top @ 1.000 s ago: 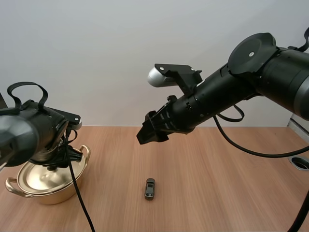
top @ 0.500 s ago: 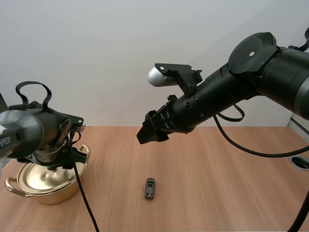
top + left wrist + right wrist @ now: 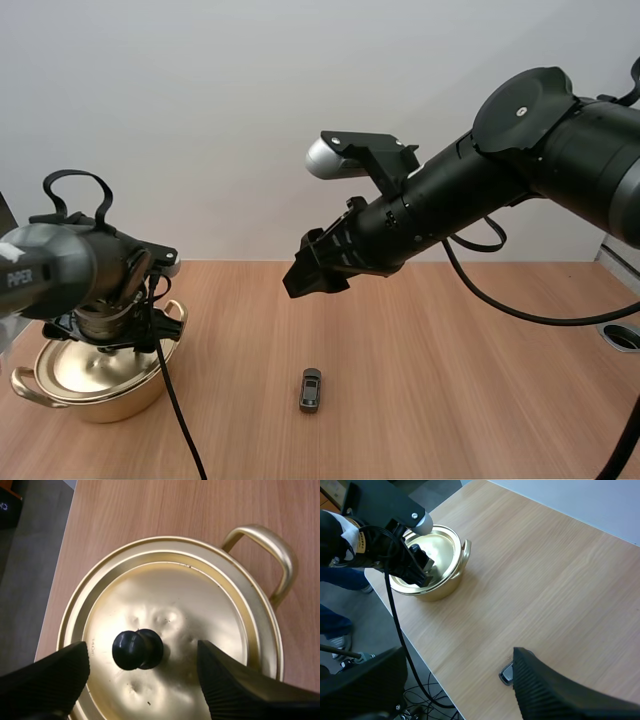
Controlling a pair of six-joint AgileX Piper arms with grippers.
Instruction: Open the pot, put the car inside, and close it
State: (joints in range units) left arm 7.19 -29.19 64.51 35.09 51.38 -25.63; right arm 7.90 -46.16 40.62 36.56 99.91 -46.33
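Note:
A gold pot [image 3: 95, 385] stands at the table's left with its lid [image 3: 190, 610] on. My left gripper [image 3: 142, 650] hangs open right over the lid, one finger on each side of the black knob [image 3: 136, 649] and neither touching it. In the high view the left gripper [image 3: 118, 338] sits low over the pot. A small dark toy car [image 3: 311, 390] lies on the table in the middle, near the front. Above and behind the car, my right gripper [image 3: 315, 270] is raised and open. Its near finger [image 3: 555, 690] half covers the car [image 3: 505, 674].
The pot's handle [image 3: 270, 555] juts toward the table's middle. Bare wood [image 3: 470, 370] spreads to the right of the car. The table's left edge [image 3: 395, 610] runs close by the pot [image 3: 432, 585], and a person's leg [image 3: 340, 577] stands just beyond it.
My left arm has swung a little to the right and down over the pot lid. The right arm, the car and the pot have not moved.

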